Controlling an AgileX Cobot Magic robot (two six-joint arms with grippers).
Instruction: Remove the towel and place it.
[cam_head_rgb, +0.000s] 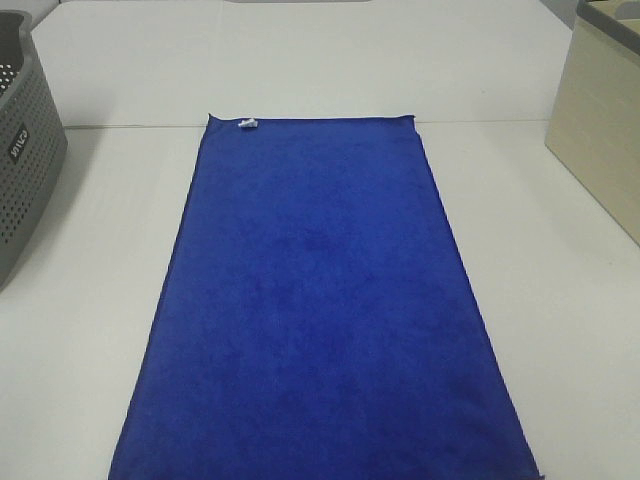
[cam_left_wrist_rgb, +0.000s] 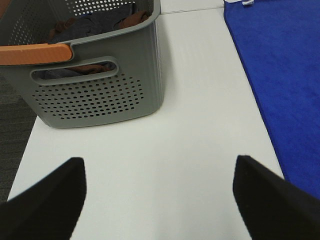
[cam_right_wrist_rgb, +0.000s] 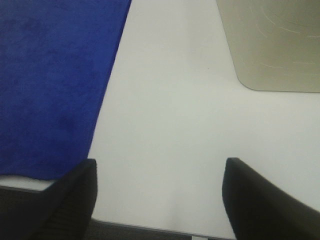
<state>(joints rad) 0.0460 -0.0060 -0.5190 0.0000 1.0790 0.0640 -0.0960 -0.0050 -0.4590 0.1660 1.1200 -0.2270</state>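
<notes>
The towel is a royal-blue plush cloth spread flat down the middle of the white table, with a small white tag at its far edge. Its near end runs off the bottom of the exterior high view. Neither arm shows in that view. My left gripper is open over bare table between the grey basket and the towel's left edge. My right gripper is open over bare table near the front edge, just right of the towel. Both hold nothing.
The grey perforated basket stands at the table's left edge, holding dark and brown clothes and showing an orange handle. A beige box stands at the right, its wall showing in the right wrist view.
</notes>
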